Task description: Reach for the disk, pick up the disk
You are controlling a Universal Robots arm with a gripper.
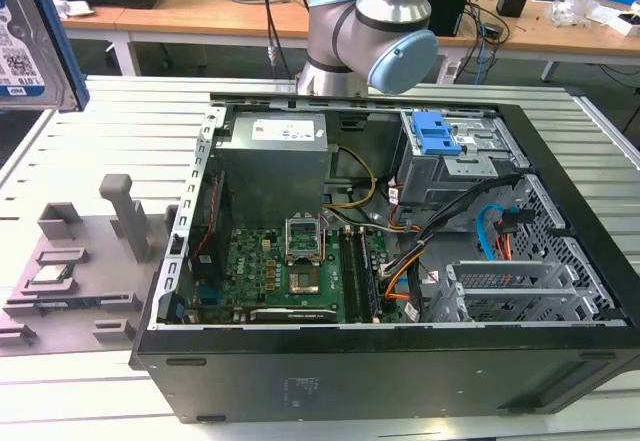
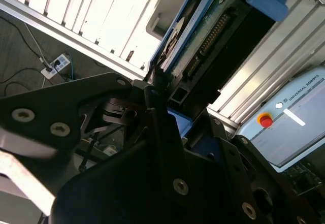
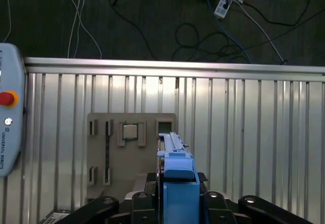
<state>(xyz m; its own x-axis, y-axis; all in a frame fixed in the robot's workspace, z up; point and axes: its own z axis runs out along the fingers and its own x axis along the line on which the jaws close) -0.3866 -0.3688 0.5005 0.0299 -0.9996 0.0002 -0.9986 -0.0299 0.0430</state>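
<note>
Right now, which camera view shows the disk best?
The exterior view: the disk turns its labelled face to that camera, though the picture's edge cuts it. The second wrist view shows its underside, slanted, gripped by the jaws. The first wrist view shows it edge-on.

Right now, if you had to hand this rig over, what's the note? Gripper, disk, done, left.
Gripper: shut on the disk, clamping it at its blue carrier.
Disk: off the surface and held upright, at the exterior view's left above the ribbed metal table. In the first wrist view, the grey fixture tray with the CPU chip lies on the table below it.
Done: reach and pick-up. The disk touches neither the table nor the open computer case.
Left: nothing of this task shows as outstanding.
</note>
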